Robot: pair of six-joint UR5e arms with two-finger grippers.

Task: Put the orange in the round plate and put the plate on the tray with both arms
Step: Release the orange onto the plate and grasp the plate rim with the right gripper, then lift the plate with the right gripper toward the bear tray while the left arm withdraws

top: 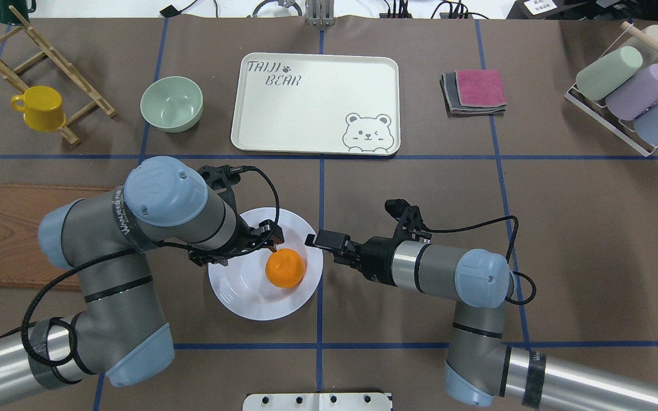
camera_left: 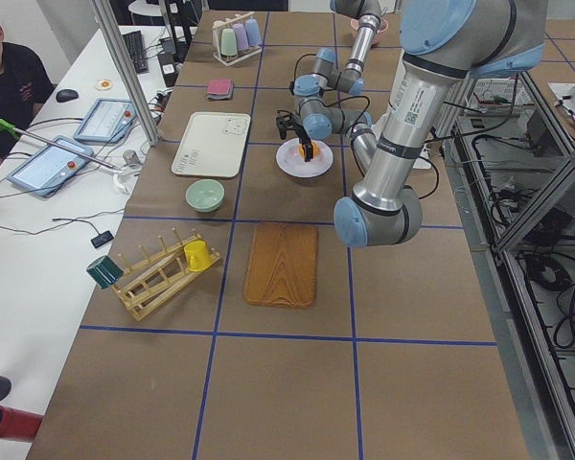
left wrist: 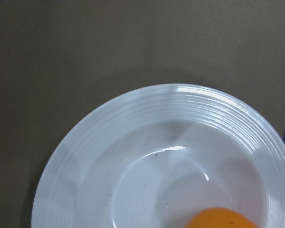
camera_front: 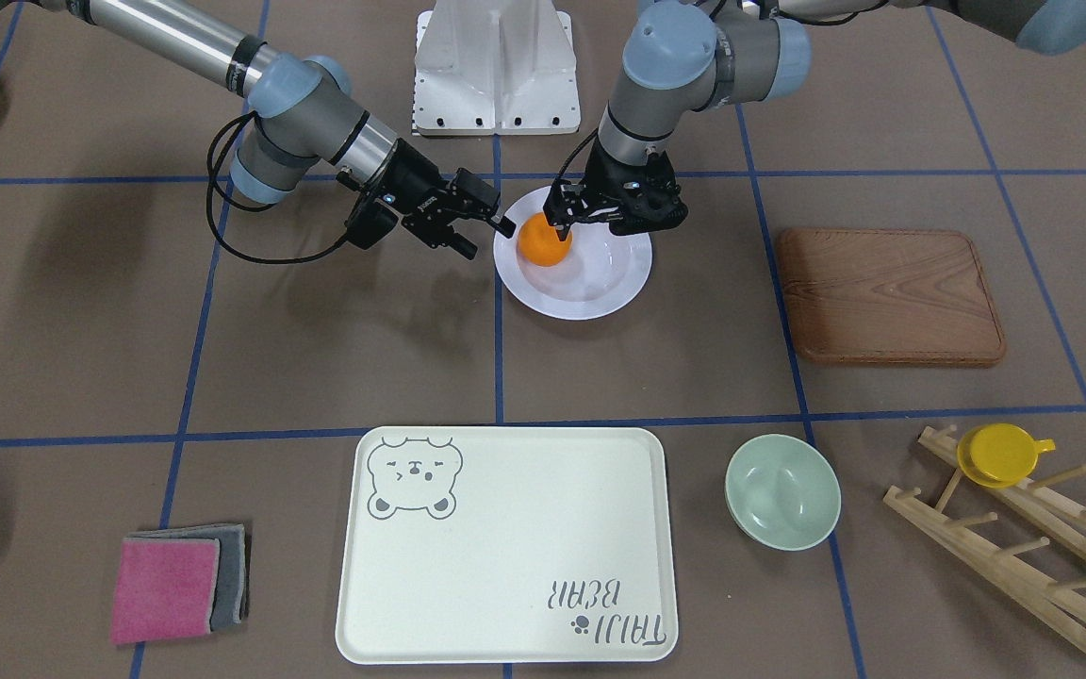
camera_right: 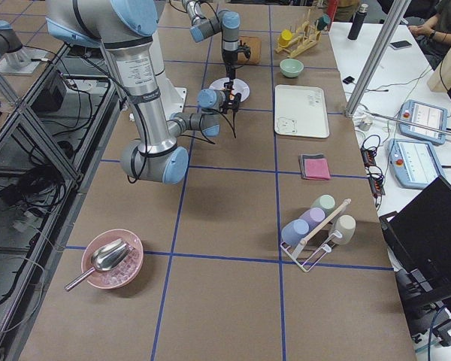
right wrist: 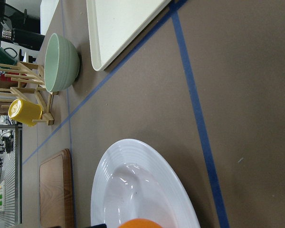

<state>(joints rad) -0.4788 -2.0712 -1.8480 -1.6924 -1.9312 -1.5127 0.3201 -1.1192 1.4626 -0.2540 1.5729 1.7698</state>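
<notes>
Brown table (top: 592, 228) with blue tape grid (top: 534, 156) bears tray (top: 306, 108).

Overhead view looks down from behind the robot (camera_front: 496, 75); front view faces it from across the bench (camera_front: 128, 330). Side views look along the bench from either end, far off. Both close wrist views share the plate (left wrist: 133, 123) and orange (left wrist: 218, 219).
</notes>
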